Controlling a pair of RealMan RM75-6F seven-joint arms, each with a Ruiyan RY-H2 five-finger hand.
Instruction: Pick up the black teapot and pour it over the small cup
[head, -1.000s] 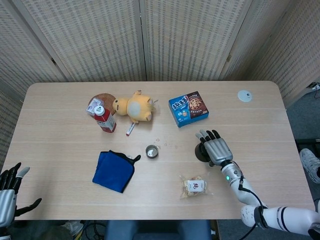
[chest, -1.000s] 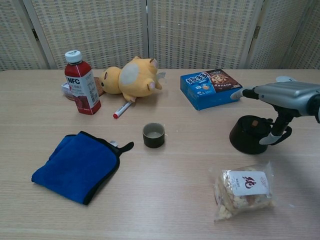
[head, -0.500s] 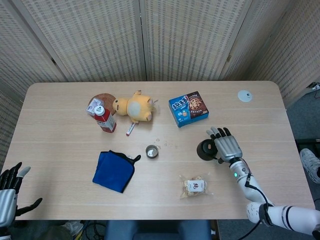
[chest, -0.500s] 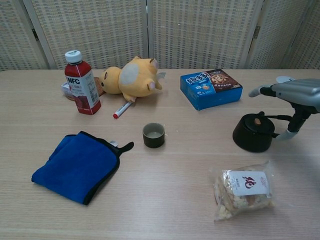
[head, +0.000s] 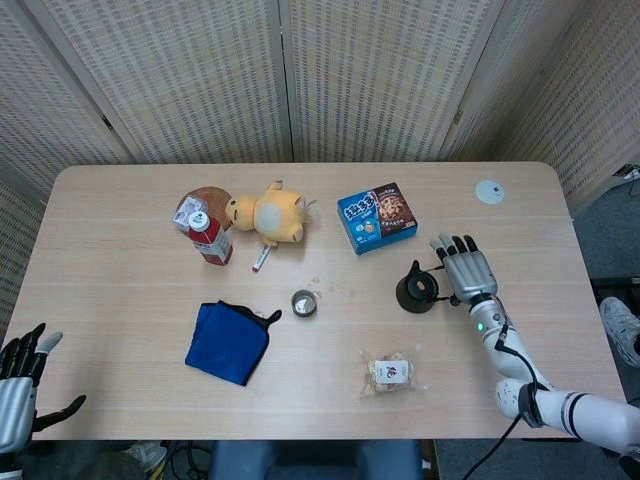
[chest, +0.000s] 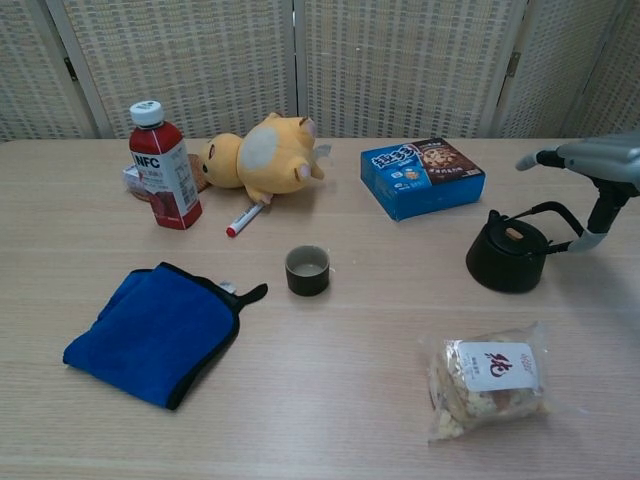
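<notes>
The black teapot (chest: 508, 258) sits unlifted on the worktop (chest: 330, 400), right of the small cup (chest: 307, 270), with the right hand (head: 468, 270) just beside it, fingers (head: 452, 243) spread and empty, drawing away from it.

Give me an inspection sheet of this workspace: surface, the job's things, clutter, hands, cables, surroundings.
Surface: light wood table, no spill seen.
Job's things: black teapot upright on the table, handle raised; small cup upright to its left, well apart.
Clutter: blue cloth, red juice bottle, yellow plush toy, marker, blue cookie box, snack packet, white disc.
Hands: right robot hand beside the teapot's handle, fingers apart, holding nothing; left robot hand at the table's near left corner, holding nothing.
Cables: dark cable along the right forearm.
Surroundings: woven folding screens behind the table.
</notes>
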